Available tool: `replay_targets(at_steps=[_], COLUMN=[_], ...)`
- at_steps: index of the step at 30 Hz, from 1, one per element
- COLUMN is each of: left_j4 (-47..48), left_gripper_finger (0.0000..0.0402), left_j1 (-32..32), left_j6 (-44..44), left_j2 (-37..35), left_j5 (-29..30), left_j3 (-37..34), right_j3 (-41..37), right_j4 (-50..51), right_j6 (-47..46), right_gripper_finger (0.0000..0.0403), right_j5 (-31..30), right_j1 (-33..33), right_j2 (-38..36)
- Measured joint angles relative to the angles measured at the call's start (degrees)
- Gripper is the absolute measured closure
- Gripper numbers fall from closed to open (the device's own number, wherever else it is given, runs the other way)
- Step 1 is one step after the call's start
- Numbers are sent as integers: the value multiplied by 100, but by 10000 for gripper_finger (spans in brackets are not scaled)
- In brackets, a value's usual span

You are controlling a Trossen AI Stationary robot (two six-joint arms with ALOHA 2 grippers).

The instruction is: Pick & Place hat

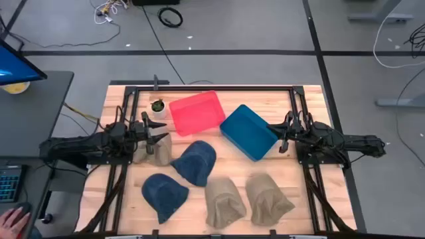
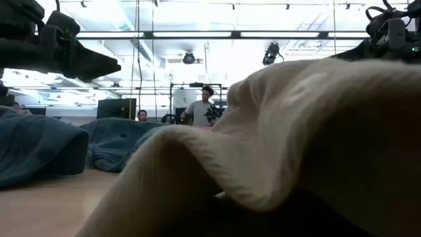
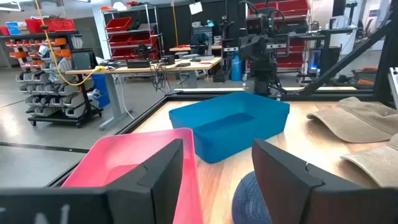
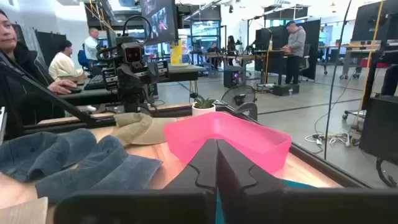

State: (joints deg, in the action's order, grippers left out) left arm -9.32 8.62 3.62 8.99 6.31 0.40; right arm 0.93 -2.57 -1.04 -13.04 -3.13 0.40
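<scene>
Several hats lie flat on the wooden table: two blue ones (image 1: 196,162) (image 1: 164,194), two beige ones near the near edge (image 1: 224,201) (image 1: 267,197), and a beige one (image 1: 158,154) at the left. My left gripper (image 1: 159,136) (image 3: 217,174) is open and hovers above the far part of that left beige hat, pointing at the pink bin (image 1: 197,113) and the blue bin (image 1: 248,131). My right gripper (image 1: 282,136) (image 4: 217,163) is shut beside the blue bin's right side, holding nothing. In the low view a beige hat (image 2: 296,131) fills the foreground.
A small potted plant (image 1: 157,105) stands at the far left, beside the pink bin. The black frame rails (image 1: 212,85) border the table. A person's hand (image 1: 13,219) rests at a keyboard off the table's left. Bare wood shows between the blue bin and the near beige hats.
</scene>
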Motion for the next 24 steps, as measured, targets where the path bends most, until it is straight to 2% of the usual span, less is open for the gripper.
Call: replay_targets(at_steps=[9,13,19,24], left_j4=[-63,-217,-254,57], left_gripper_finger=[204,204,204,204], left_j1=[-2,0,-14,-98], left_j6=[-9,-383,-605,-599], left_j2=[0,-2,81,636], left_j5=[0,2,0,-22], left_j3=[0,44,619,1236], right_j3=[0,0,-2,128], right_j4=[-19,-402,-1422,-1911], right_j6=[21,-213,209,183], right_gripper_finger=[397,391,340,281], right_j5=[0,5,393,877], right_j1=[1,0,0,0], right_j2=[0,0,2,79])
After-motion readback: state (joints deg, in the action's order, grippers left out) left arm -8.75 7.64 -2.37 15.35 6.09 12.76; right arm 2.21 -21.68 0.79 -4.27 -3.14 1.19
